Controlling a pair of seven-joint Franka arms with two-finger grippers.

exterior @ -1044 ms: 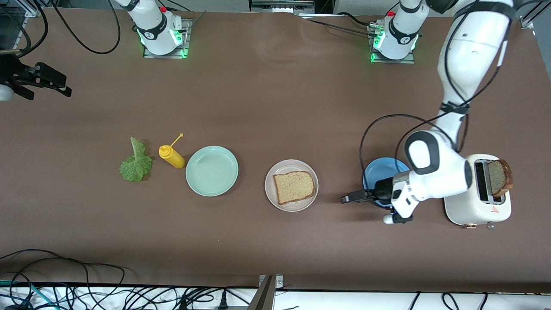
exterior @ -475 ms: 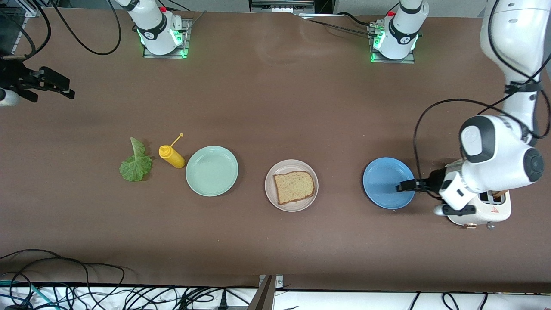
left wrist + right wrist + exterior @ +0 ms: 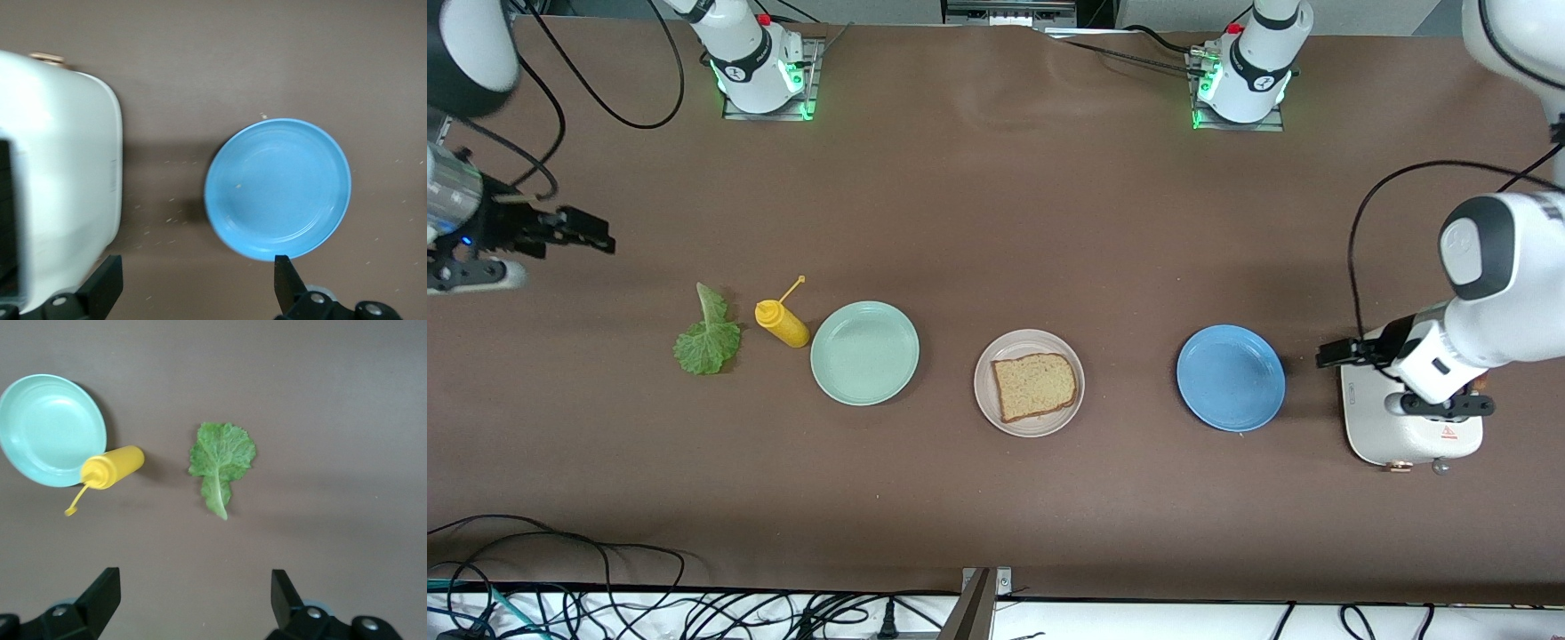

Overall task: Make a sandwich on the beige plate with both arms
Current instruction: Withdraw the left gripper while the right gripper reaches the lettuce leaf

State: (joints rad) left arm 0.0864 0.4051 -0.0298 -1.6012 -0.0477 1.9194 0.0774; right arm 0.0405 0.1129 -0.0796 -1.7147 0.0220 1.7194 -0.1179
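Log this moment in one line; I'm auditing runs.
bread slice on beige plate | lettuce on table | left end effector open | right end effector open

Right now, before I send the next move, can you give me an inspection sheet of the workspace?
Surface: brown table, nothing spilled.
Job's things: one bread slice lying on the beige plate; lettuce leaf on the table toward the right arm's end.
Clutter: mustard bottle lying beside the mint-green plate; blue plate; white toaster.
Grippers: left gripper over the toaster's edge, fingers open, empty; right gripper over bare table, open, empty.
Cables: tangle along the table's edge nearest the camera.
Surroundings: two more white robot arms at the table's far edge.
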